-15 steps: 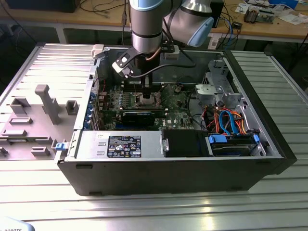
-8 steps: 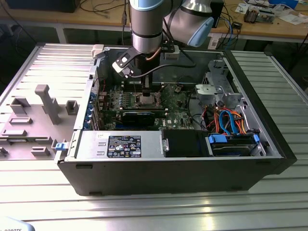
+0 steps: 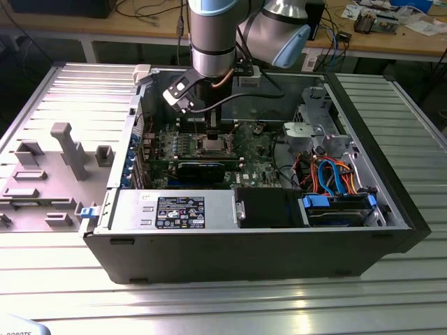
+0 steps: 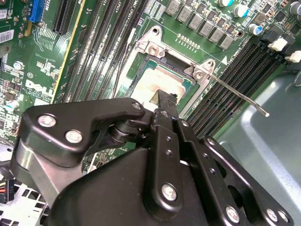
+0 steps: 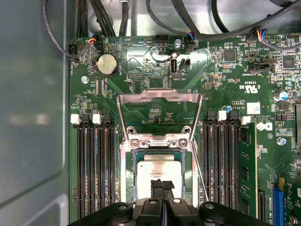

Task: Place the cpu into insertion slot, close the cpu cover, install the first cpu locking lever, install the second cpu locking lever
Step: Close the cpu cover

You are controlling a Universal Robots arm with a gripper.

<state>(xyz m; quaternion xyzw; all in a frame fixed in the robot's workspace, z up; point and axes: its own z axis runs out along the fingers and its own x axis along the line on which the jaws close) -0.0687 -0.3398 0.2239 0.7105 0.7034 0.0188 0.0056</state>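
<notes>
The cpu point(image 5: 159, 168) lies flat in the insertion slot point(image 5: 126, 175) on the green board; its silver top point(image 4: 157, 82) is smeared pale. The cpu cover point(image 5: 160, 96) stands swung open, away from the slot, on its hinge. One thin locking lever point(image 4: 240, 96) sticks out unlatched beside the slot. My gripper point(image 5: 162, 184) is right over the chip's near edge, its two black fingertips point(image 4: 167, 100) pressed together and resting on or just above the chip. In the exterior view the gripper point(image 3: 212, 134) reaches down into the open computer case over the slot point(image 3: 214, 145).
Long black memory slots point(image 5: 96, 174) flank the socket on both sides. A round coin battery point(image 5: 107, 64) and cables point(image 5: 113, 19) lie beyond the cover. Case walls point(image 3: 391, 160), a drive bay with blue and orange cables point(image 3: 335, 178), and a black box point(image 3: 269, 208) surround the board.
</notes>
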